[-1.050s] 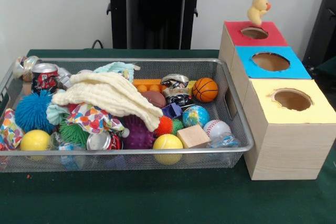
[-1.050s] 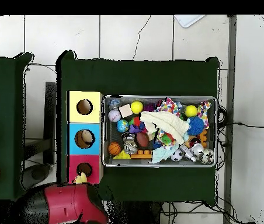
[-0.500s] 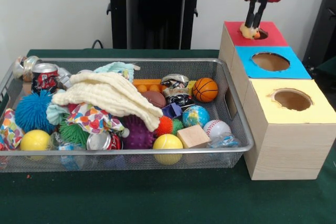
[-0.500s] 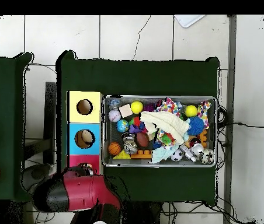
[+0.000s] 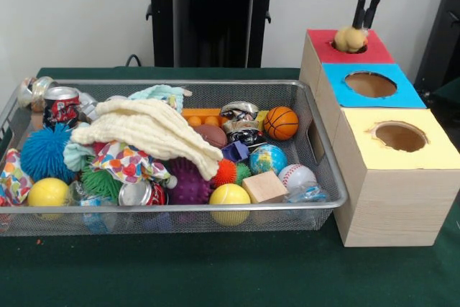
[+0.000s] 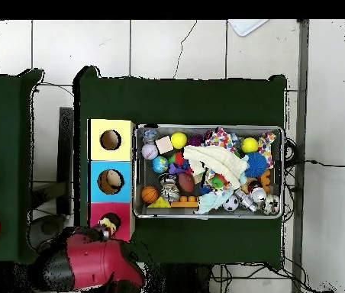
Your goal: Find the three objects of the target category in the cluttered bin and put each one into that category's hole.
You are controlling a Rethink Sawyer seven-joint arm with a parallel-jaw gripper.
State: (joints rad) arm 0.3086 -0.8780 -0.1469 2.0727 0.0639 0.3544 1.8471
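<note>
A small yellow plush duck [image 5: 350,39] sits in the mouth of the round hole in the red-topped box [image 5: 377,54], its lower part inside the hole. My gripper [image 5: 364,25] hangs straight above it with its two black fingers drawn together on the duck's top. In the overhead view the duck [image 6: 107,225] shows over the red box [image 6: 97,212], with the red arm [image 6: 91,261] just below it. The wire bin [image 5: 215,207] of mixed toys stands left of the boxes.
A blue-topped box [image 5: 402,93] and a yellow-topped box [image 5: 431,150] with open holes stand in a row with the red one. The bin holds balls, cans, cloths, a wooden block [image 5: 264,186] and spiky toys. A black stand [image 5: 212,16] rises behind the bin.
The gripper came down from high above the red box with the duck, lowered it to the hole, and shifted a little sideways. The duck now rests in the hole's mouth.
</note>
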